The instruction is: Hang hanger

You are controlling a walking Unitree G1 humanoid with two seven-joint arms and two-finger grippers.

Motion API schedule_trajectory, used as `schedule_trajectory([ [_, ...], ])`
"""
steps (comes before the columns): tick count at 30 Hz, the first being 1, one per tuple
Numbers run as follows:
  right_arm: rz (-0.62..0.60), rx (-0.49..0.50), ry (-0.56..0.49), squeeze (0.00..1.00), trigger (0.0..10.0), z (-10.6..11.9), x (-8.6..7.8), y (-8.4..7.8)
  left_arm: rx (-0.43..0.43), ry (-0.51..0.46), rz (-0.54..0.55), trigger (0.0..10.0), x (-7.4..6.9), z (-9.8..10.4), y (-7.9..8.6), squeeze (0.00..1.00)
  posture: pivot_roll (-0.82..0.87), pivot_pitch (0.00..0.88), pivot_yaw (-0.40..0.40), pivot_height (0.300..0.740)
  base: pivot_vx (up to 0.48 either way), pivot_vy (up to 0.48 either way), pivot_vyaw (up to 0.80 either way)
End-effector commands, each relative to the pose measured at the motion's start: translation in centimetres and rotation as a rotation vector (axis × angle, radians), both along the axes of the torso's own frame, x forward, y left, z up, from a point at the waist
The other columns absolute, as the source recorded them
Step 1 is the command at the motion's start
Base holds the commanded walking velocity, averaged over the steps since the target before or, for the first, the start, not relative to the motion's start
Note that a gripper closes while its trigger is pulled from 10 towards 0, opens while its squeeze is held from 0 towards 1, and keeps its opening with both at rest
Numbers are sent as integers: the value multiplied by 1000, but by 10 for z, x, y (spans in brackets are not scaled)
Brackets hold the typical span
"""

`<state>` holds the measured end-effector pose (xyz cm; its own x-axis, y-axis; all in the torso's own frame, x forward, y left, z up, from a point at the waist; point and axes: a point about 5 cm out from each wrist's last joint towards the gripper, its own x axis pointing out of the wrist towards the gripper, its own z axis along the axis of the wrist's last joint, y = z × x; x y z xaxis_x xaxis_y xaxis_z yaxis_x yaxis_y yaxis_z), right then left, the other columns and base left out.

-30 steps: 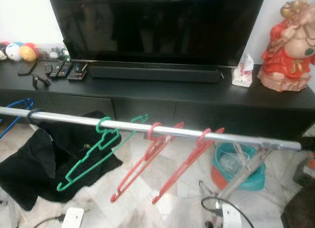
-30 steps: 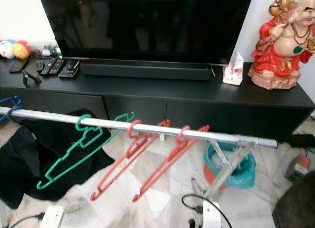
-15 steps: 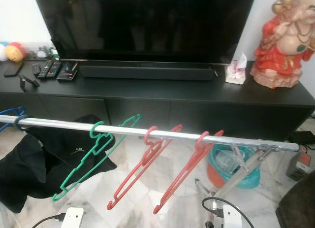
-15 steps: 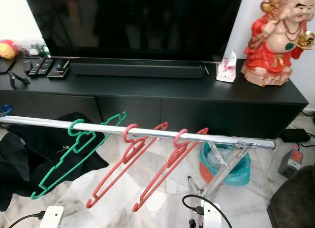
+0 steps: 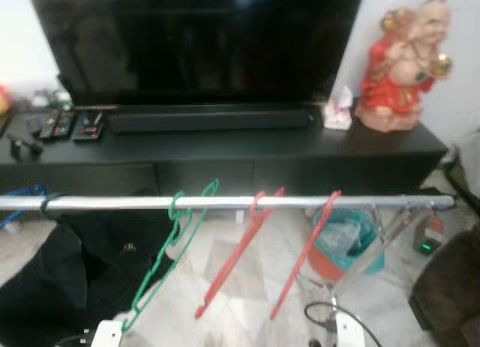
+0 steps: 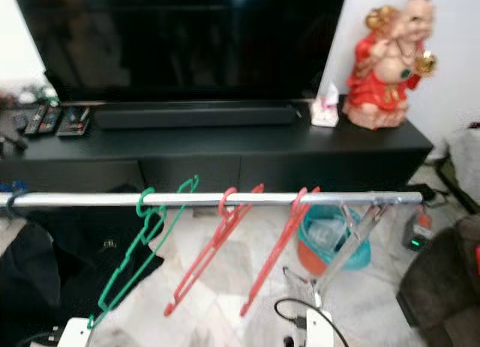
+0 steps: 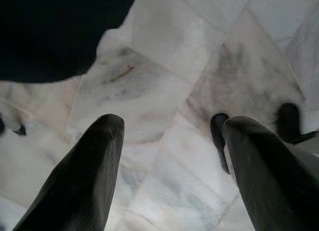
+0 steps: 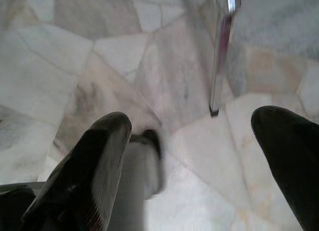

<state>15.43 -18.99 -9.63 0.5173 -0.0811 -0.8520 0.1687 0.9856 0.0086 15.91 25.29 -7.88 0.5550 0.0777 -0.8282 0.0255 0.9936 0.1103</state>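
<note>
While both arms hang low over the marble floor (image 7: 164, 91), the head views show a silver rail (image 5: 240, 203) running across in front of a black TV cabinet (image 5: 225, 148). Hooked on the rail: one green hanger (image 5: 166, 257), two red hangers (image 5: 238, 249) (image 5: 304, 246), all tilted down toward the floor. A blue hanger (image 5: 19, 204) sits at the rail's far left end, partly cut off. Black cloth (image 5: 67, 279) hangs on a hanger from the rail's left part.

Left gripper (image 7: 169, 156): fingers spread, nothing between them, floor below. Right gripper (image 8: 189, 156): fingers spread wide, empty; a shiny metal leg (image 8: 222, 56) stands beyond its tips.

Judgement: no hanger is in either gripper, so either the hanging is done or another hanger must yet be fetched; cannot tell which.

Risks from here:
- Head views are blurred, so rail position is poorly fixed; a reach now could miss.
- An arm raised under the rail could knock the hooked hangers off, as they hang loose and close together.
- White boxes and cables (image 6: 300, 317) on the arms near the rack leg could snag it
</note>
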Motion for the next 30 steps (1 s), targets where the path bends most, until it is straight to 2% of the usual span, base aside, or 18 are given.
schedule_trajectory([
  [1, -17, 0, 2, 0, 10000, 0, 0, -3, 3, 27, -18, 10000, -6, -3, -2, 0, -154, 0, -4, 740, 0, 0, 0],
  [5, -16, 5, 3, 0, 10000, 0, 0, -2, -1, 22, -22, 10000, -6, -3, -2, 0, -152, 0, -4, 740, 0, 0, -573],
  [30, -24, 2, -9, 0, 10000, 1, 1, -2, -14, 28, -58, 10000, -5, -3, -5, 0, -150, 0, -5, 740, 0, 0, 0],
])
